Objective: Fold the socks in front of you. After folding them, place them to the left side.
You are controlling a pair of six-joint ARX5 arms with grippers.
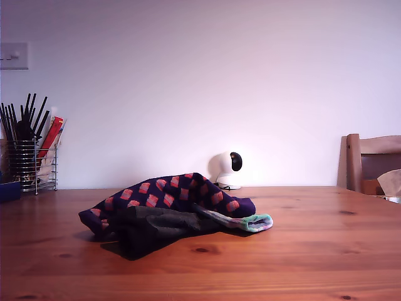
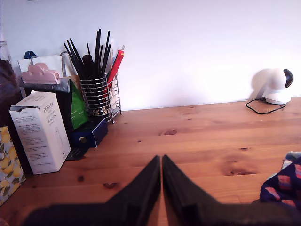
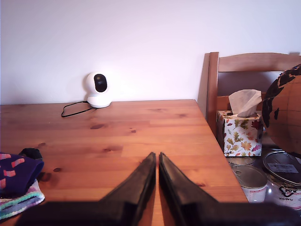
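The socks lie in one loose pile on the wooden table, near the middle of the exterior view. A navy-purple sock with pink-red blocks drapes over a dark grey sock. A pastel mint and pink cuff pokes out toward the exterior view's right. My first gripper is shut on nothing, low over bare wood, with the patterned sock off to one side. My second gripper is also shut and empty, apart from the navy sock and pastel sock. Neither gripper shows in the exterior view.
A wire holder of black utensils stands at the exterior view's left, with a white carton and other boxes nearby. A small white camera sits by the wall. A wooden chair, tissue box, globe and tins stand beyond the table's edge.
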